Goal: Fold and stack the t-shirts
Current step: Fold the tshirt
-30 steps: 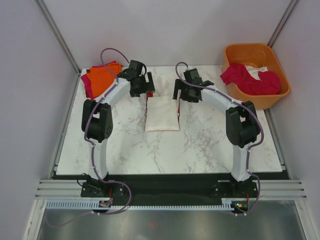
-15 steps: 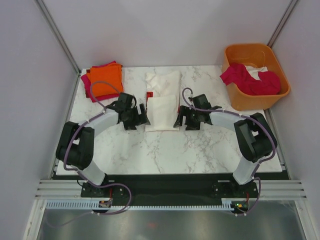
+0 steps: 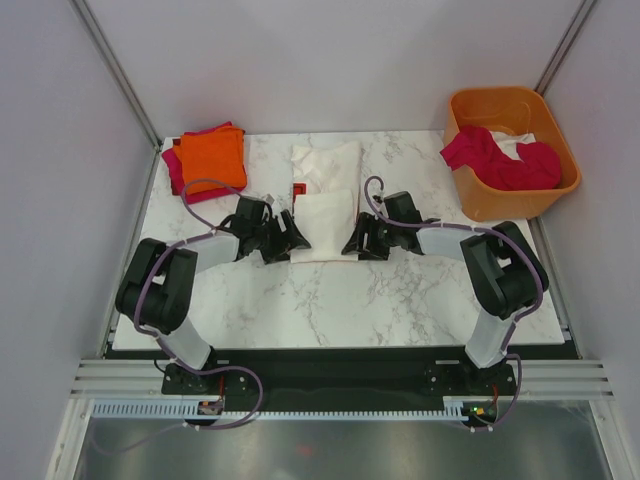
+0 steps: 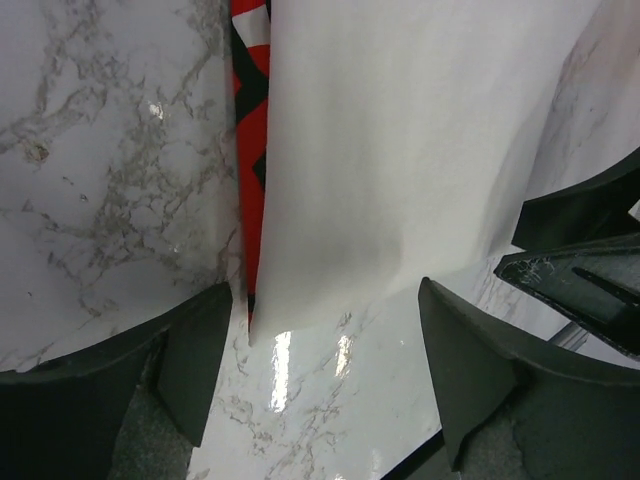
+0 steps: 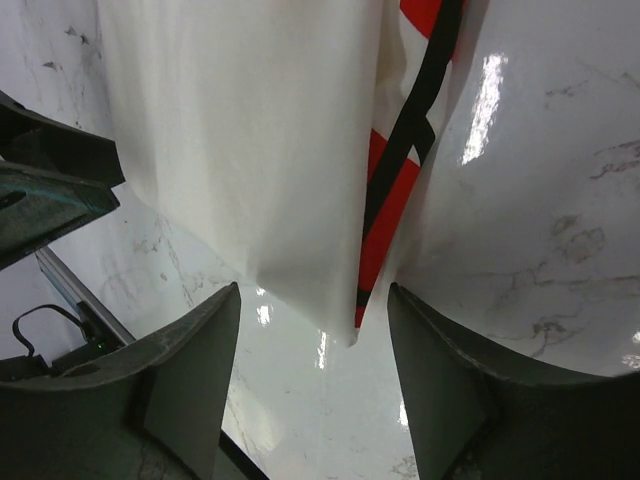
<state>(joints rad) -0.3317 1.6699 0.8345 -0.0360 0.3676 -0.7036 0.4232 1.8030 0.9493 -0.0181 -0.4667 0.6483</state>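
Tee [image 3: 325, 165] lies flat. Both arms have come from its far end to its near corners, left end effector [image 3: 288, 237] and right end effector [image 3: 354, 242] apart, narrowing to grip for a fold.

Note for your log: this is a robot test cell in a lab, not a home. Plain pale panels [image 3: 60, 200] close off the sides, framed by bare aluminium posts [image 3: 115, 70]. Your work surface is a marble-print board [image 3: 330, 300]. The left arm [image 3: 205, 247] and right arm [image 3: 450, 240] are bolted by slotted aluminium rails [image 3: 330, 375] at its near edge, above a toothed cable duct [image 3: 330, 408].
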